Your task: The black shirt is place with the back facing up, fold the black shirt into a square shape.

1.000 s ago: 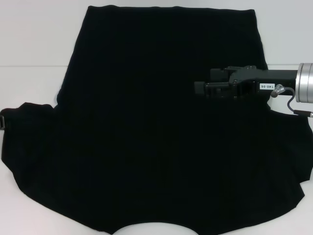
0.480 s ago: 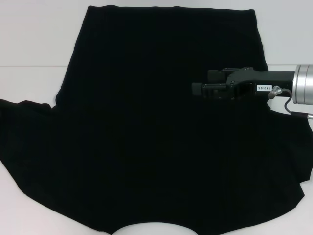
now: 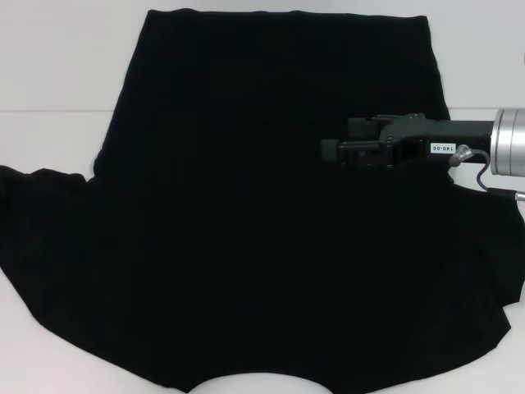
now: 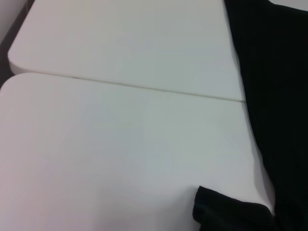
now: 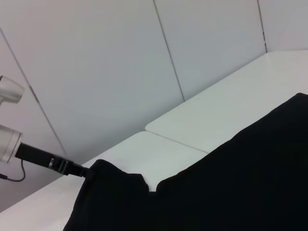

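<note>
The black shirt (image 3: 262, 213) is lying spread flat on the desk (image 3: 57, 74) in front of me, its curved neckline edge nearest me and its straight hem at the far side. My right gripper (image 3: 328, 152) is reaching in from the right, sitting over the shirt's right half. My left gripper (image 5: 84, 172) is sitting at the shirt's left sleeve edge.

A smooth white table (image 3: 57, 66) fills the scene, a thin seam (image 4: 144, 89) crossing it; pale grey panelled wall (image 5: 96, 72) rises beyond the table's left side.
</note>
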Controlling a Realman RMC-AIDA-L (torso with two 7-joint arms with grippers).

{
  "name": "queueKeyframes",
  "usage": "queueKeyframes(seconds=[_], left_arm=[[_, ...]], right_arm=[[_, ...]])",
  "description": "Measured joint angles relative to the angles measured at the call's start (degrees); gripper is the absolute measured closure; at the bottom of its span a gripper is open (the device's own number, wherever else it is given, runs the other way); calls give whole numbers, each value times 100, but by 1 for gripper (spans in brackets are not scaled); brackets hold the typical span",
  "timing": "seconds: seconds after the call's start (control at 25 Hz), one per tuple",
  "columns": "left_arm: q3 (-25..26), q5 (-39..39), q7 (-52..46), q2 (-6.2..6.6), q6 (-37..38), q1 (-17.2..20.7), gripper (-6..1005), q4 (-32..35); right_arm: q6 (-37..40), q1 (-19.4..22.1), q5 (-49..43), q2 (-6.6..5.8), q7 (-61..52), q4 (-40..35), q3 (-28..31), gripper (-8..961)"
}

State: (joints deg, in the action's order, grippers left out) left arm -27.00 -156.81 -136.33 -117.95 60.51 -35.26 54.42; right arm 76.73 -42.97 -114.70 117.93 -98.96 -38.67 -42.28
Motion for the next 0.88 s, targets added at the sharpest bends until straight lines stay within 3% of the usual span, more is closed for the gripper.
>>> queueKeyframes(seconds=[0.88], left_arm=[[74,-36,-15,-49,671,125,983,267]], right_arm=[[0,9,0,9,62,7,0,72]])
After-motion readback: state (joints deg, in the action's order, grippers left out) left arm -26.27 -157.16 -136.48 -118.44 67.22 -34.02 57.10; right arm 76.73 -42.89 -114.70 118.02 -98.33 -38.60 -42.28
